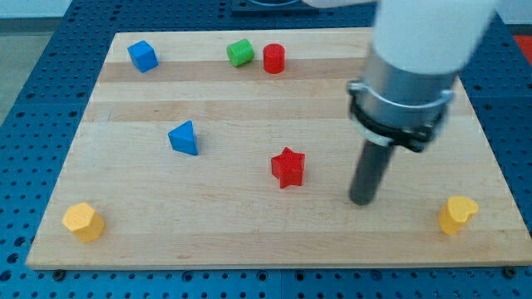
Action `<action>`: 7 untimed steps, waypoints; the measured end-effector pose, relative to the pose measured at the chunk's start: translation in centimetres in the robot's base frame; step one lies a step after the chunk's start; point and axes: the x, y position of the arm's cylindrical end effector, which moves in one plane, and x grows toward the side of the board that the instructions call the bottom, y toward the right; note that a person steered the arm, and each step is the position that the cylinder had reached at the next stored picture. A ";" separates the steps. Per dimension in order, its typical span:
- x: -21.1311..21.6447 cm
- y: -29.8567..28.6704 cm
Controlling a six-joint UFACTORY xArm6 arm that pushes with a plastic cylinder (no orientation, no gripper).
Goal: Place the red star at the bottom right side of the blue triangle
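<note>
The red star [288,168] lies on the wooden board [249,232] a little right of the middle. The blue triangle [184,138] lies to the star's upper left, well apart from it. My tip [360,201] rests on the board to the star's right and slightly lower, with a gap between them. The dark rod rises from the tip into the arm's white and grey body at the view's upper right.
A blue cube [142,56] sits at the top left. A green block [240,53] and a red cylinder [274,59] sit at the top middle. A yellow block [83,222] lies at the bottom left, another yellow block [458,215] at the bottom right.
</note>
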 end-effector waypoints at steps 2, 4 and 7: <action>-2.4 -8.2; -2.4 -12.8; -2.4 -9.9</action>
